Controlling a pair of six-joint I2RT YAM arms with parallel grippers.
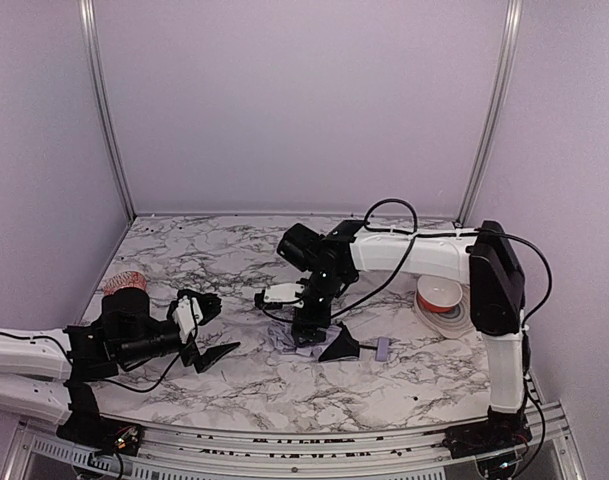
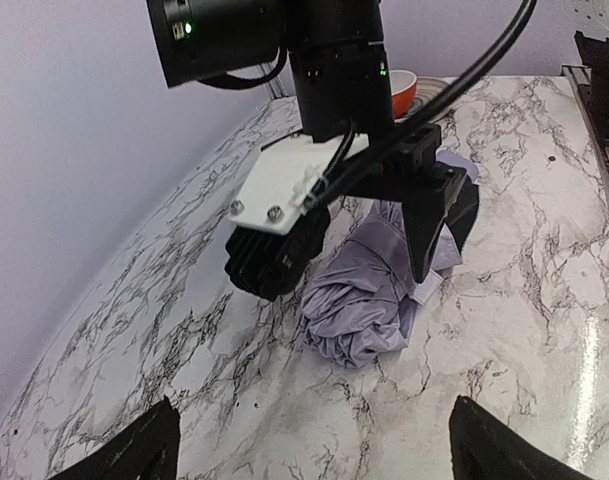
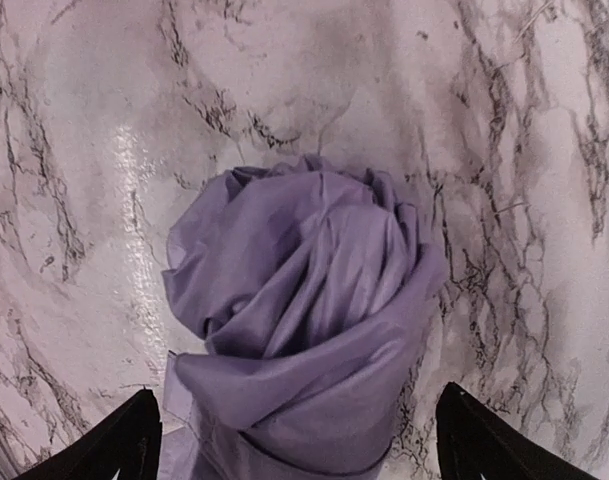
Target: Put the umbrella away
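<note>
Umbrella (image 1: 309,342) lies collapsed on the marble tabletop (image 1: 224,255), about mid-table. The lavender fabric is bunched in a loose, crumpled twist, with a fold of black inner side and the small handle (image 1: 382,348) trailing toward the robot's right. The orange-and-white bowl (image 1: 439,292) sits well apart, further right.

Risks, as judged: the fabric (image 3: 304,310) looks slack and unstrapped. A pinch could catch only an outer fold, so the bundle would unroll or slide out on lifting. The trailing handle end could drag or swing. A low approach might press the canopy flat instead of gathering it.

Right fingers (image 3: 124,445) are spread wide directly over the bundle, one either side, gripping nothing; whether the tips brush the fabric cannot be told. Left fingers (image 2: 134,450) are also spread wide and empty, well above the tabletop, near the umbrella on its left and pointed at it.
</note>
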